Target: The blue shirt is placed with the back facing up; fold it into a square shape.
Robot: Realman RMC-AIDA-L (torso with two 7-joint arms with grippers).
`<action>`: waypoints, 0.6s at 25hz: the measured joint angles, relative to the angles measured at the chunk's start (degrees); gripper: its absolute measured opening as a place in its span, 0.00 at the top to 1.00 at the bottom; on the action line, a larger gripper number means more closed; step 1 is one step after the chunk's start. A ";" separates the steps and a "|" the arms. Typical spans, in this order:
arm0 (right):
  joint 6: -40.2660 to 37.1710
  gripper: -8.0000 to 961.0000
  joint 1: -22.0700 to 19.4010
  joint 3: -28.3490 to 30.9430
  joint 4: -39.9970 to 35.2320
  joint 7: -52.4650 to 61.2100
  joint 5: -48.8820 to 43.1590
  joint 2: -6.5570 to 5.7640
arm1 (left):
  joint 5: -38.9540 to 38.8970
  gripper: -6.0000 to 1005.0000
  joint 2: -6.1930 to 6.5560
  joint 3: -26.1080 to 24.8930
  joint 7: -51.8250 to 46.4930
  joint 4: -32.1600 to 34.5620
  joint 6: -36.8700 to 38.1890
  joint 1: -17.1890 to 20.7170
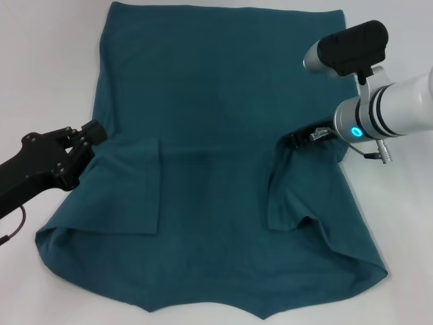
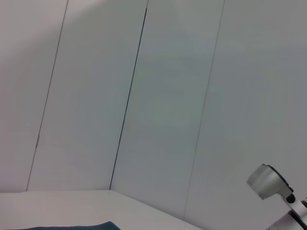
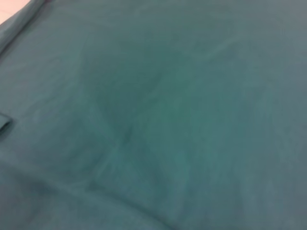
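Lying flat on the white table (image 1: 40,68), the blue shirt (image 1: 216,101) has both sleeves folded in while the body remains unfolded; left gripper (image 1: 91,133) seems pressed together, right gripper (image 1: 302,138) is half open, closing at the cloth.

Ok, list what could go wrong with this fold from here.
1. The right gripper sits at the folded-in right sleeve, which lies rumpled and crooked; pulling away may drag it back open.
2. The left gripper is at the blue shirt's left edge, by the flatter left sleeve flap; an uneven next fold would likely give a lopsided shape, not a square.
3. The right sleeve is rumpled, so creases may get folded in.
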 joint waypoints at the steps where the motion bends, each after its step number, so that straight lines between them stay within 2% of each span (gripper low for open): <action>1: 0.44 0.58 -0.09 0.00 0.11 -0.01 0.00 -0.01 | 0.00 0.94 -0.01 0.00 0.03 0.00 0.01 0.05; 10: 4.23 0.93 -0.73 0.40 0.60 0.37 0.34 -0.06 | 0.00 0.94 0.00 0.00 0.09 0.01 0.02 0.44; 15: 4.18 0.96 -0.82 0.07 0.60 -0.08 0.36 0.04 | 0.00 0.94 0.03 0.01 0.09 0.01 -0.13 0.11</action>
